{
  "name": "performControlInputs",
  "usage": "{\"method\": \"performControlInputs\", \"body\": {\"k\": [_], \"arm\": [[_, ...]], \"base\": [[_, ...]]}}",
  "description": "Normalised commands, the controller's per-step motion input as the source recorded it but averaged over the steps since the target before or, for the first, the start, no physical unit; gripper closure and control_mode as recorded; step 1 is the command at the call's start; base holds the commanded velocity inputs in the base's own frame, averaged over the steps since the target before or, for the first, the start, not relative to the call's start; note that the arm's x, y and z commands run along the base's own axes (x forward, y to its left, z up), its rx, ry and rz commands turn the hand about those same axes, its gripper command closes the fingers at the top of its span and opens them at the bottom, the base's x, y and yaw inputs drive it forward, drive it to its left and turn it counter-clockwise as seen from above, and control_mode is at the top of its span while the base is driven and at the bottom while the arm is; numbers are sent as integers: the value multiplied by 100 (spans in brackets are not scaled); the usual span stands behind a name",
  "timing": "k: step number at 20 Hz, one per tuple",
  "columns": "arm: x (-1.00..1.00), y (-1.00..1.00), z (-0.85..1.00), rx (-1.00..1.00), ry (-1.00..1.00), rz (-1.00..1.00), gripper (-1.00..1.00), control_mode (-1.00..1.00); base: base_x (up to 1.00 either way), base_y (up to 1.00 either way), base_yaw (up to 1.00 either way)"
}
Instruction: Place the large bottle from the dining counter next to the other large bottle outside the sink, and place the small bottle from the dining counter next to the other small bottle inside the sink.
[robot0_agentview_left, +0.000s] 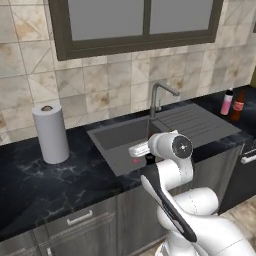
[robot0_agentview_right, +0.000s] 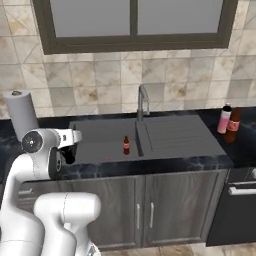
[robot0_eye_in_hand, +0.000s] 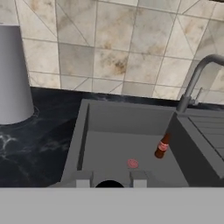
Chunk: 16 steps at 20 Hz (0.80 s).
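- End effector (robot0_eye_in_hand: 108, 178) grips a small bottle whose dark cap alone shows.
- Another small bottle (robot0_eye_in_hand: 162, 146) stands in the sink (robot0_eye_in_hand: 131, 120).
- Paper towel roll (robot0_eye_in_hand: 13, 74) is cut off at the frame edge.

No words, numbers, brand names or signs can be read anywhere. The brown bottle (robot0_agentview_right: 233, 125) at the right end of the counter (robot0_agentview_right: 240, 150) carries a red label round its middle, but the label is a plain blur of colour with no legible print. The small bottle (robot0_eye_in_hand: 162, 146) in the sink (robot0_eye_in_hand: 127, 122) also has a reddish band, too small and soft to show any lettering. The pink bottle (robot0_agentview_right: 224, 119) beside the brown one bears no visible marking, and the paper towel roll (robot0_agentview_left: 50, 132) is blank.
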Motion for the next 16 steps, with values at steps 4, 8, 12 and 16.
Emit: {"method": "performControlInputs", "body": {"k": [4, 8, 12, 16], "arm": [[0, 0, 0, 0, 0, 0, 100, 100], [0, 0, 0, 0, 0, 0, 100, 100], [0, 0, 0, 0, 0, 0, 100, 100], [0, 0, 0, 0, 0, 0, 100, 100]], "base": [[1, -52, 20], [11, -21, 14], [22, -5, 8], [40, 0, 0]]}}
